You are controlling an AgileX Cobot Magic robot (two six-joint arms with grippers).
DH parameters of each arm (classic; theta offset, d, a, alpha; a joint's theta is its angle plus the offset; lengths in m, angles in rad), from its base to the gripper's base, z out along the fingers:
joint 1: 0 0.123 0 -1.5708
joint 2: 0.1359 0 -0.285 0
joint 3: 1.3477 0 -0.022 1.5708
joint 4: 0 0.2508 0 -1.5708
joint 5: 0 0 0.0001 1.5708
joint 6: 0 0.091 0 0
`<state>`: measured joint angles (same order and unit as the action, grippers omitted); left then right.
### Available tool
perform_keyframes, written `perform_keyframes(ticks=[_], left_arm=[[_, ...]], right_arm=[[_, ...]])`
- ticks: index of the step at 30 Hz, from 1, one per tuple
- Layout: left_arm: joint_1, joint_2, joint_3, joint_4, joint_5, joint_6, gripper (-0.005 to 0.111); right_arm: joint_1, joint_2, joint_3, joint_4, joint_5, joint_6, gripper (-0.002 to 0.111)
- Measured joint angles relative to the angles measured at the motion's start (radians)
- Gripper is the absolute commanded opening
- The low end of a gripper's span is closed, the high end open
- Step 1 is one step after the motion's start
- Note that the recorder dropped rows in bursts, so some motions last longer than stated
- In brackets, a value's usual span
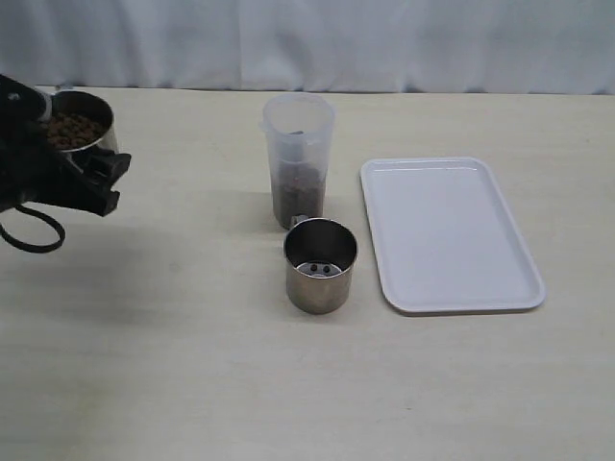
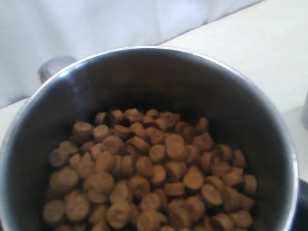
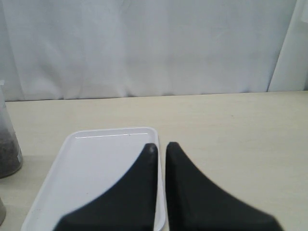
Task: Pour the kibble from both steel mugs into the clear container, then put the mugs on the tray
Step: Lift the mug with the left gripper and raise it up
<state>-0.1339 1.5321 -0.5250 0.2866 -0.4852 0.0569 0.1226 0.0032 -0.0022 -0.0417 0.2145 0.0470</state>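
I've got the left fingers [image 1: 108, 171] clamped round the full mug [image 1: 79, 130] at the far left of the bench [image 1: 192, 365]. I can't tell whether it's clear of the surface. The kibble [image 2: 144, 178] is heaped inside and the rim is near upright, so nothing spills before the pour, I'd say. The tumbler [image 1: 298, 154] stands mid-bench with kibble filling its lower part. Just in front, touching or nearly, sits the empty mug [image 1: 320, 264], set down close by once poured, by my reading. The tray [image 1: 447, 235] is to the right with nothing on it, ready for both. The right fingers [image 3: 139, 187] are pressed together, holding nothing, in front of the tray. Count: two mugs, one tumbler, one tray.
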Motion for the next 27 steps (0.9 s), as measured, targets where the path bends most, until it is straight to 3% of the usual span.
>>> perform_keyframes(ticks=[5,12,18,22,27], left_arm=[[-0.051,-0.097,0.000,-0.027,0.049,-0.006,0.000],[-0.219,-0.120,0.042,-0.046,0.117,-0.018,0.000],[-0.290,-0.317,0.142,-0.213,0.149,0.065,0.000],[-0.332,-0.460,0.203,-0.237,0.206,0.078,0.000],[-0.335,-0.531,0.242,-0.240,0.259,0.078,0.000]], right_arm=[[0.000,0.000,0.000,0.000,0.000,0.000,0.005],[0.000,0.000,0.000,0.000,0.000,0.000,0.005],[0.000,0.000,0.000,0.000,0.000,0.000,0.005],[0.000,0.000,0.000,0.000,0.000,0.000,0.005],[0.000,0.000,0.000,0.000,0.000,0.000,0.005]])
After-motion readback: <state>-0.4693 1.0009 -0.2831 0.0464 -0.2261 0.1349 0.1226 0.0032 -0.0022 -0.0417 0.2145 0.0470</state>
